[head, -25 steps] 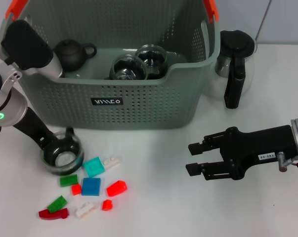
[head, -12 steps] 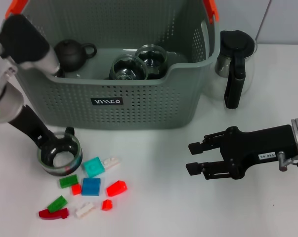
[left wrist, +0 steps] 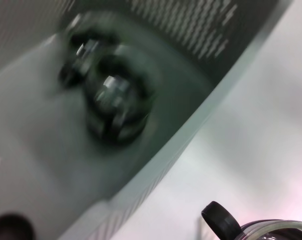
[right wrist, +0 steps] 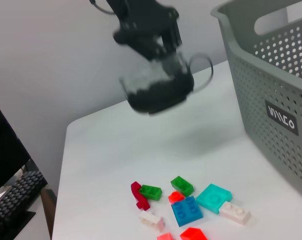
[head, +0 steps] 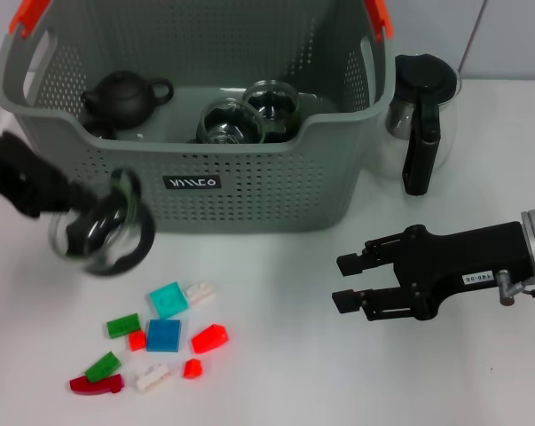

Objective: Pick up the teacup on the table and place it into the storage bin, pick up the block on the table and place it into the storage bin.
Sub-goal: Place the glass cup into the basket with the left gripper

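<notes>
The left gripper holds a glass teacup clear of the white table, just in front of the storage bin near its left front corner; its fingers are clenched on the cup. In the right wrist view the teacup hangs in the air under that gripper, its thin handle pointing toward the bin's perforated wall, with bare table beneath it.

Inside the grey bin sit a dark round teapot at the left and two glass cups near the middle. A black label with white lettering marks its front wall, and orange trim shows on the handles.

A loose scatter of toy blocks lies on the table in front of the bin and below the lifted cup: a teal block, a blue block, a white block, a red block, green blocks and a dark red curved piece. None touches a gripper.

The right gripper hovers over the table well to the right of the blocks, its black fingers spread apart and grasping nothing. A glass pitcher with a black handle stands to the right of the bin.
</notes>
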Controlling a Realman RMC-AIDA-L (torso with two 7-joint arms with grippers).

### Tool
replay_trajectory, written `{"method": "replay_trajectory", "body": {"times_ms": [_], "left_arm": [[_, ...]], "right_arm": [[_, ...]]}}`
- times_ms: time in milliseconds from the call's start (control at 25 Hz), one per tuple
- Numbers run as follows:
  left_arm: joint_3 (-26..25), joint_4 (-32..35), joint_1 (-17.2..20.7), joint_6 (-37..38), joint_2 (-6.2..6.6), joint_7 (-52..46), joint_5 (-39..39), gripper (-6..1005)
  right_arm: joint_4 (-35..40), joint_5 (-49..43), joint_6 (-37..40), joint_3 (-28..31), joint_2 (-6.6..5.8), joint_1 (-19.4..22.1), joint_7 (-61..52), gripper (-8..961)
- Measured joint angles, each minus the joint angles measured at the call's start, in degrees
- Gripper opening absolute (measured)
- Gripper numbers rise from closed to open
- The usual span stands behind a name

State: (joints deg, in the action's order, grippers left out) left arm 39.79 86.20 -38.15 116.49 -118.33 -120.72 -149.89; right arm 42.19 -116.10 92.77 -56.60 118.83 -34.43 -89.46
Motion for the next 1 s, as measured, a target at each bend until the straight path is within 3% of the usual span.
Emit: {"method": "replay_trajectory", "body": {"times_ms": [160, 200, 240, 320, 560, 600, 760, 920, 960, 1000], "left_arm": [[-4.47, -3.18, 0.37, 1.81, 4.12, -0.84, 14.88, 83], [-4.47, -3.18, 0.37, 1.81, 4.12, -0.84, 14.88, 84], [-5.17, -6.50, -0.01, 1.02, 6.11, -1.63, 21.83, 86], [-5.48, -7.78, -0.91, -0.28, 6.81, -1.91, 23.81, 89], [-5.49, -7.46, -5.01, -6.48, 6.88, -2.33, 24.45, 100], [-3.99, -7.49, -7.64, -11.36, 7.07, -2.98, 22.61, 102], [-0.29, -7.98, -9.54, -18.07, 7.17, -3.68, 18.19, 108], [6.06, -10.66, -11.05, -27.43, 6.39, -4.25, 11.52, 115], [9.76, -13.56, -11.90, -31.28, 5.98, -4.31, 8.66, 117], [9.76, -13.56, -11.90, -31.28, 5.98, -4.31, 8.66, 119]], "right_arm": [[0.00, 0.00, -0.01, 0.13, -0.01, 0.24, 0.00, 566], [0.00, 0.00, 0.01, 0.19, -0.06, 0.35, 0.00, 566], [0.00, 0.00, 0.07, 0.22, -0.10, 0.42, 0.00, 566], [0.00, 0.00, 0.32, 0.25, -0.17, 0.50, 0.00, 566], [0.16, 0.03, 0.48, 0.26, -0.25, 0.44, 0.00, 566], [0.18, 0.06, 0.50, 0.26, -0.26, 0.39, -0.01, 566], [0.33, 0.34, 0.55, 0.26, -0.27, 0.36, 0.00, 566], [0.45, 0.44, 0.57, 0.26, -0.27, 0.08, -0.01, 566], [0.49, 0.45, 0.57, 0.26, -0.27, 0.01, -0.01, 566], [0.53, 0.47, 0.57, 0.26, -0.26, -0.08, -0.01, 566]]}}
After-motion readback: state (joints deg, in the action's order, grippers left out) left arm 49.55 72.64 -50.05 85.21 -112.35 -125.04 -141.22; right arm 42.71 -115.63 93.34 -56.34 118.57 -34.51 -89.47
